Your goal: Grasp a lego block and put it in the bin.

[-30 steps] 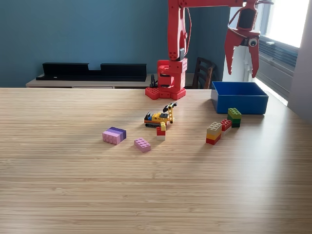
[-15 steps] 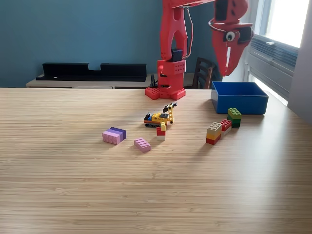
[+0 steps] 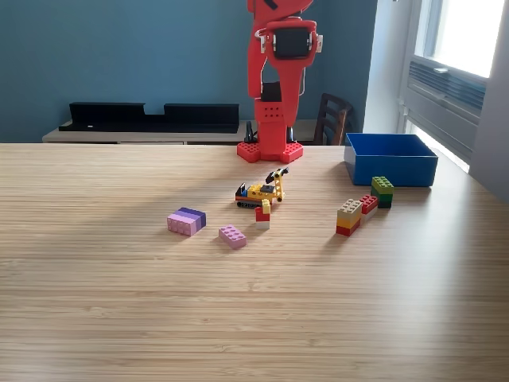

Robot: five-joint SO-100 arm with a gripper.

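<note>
The red arm (image 3: 278,72) stands folded upright above its base (image 3: 270,150) at the far edge of the table (image 3: 254,302), and its end effector points down above the table, though whether its jaws are apart or together cannot be told. Every lego block lies in front of the base, toward the camera. The nearest is probably the yellow lego vehicle (image 3: 261,191), just ahead of the base, with a small red and yellow block (image 3: 262,213) touching or just beside its near side. A pink block (image 3: 232,235) and a pink and purple block (image 3: 186,220) lie toward the exterior view's left. A tan, yellow and red stack (image 3: 348,216), a small red block (image 3: 369,204) and a green stack (image 3: 382,190) sit toward the right, near the bin (image 3: 390,158). The bin rests at the exterior view's right of the base, so any reach must come down and forward.
</note>
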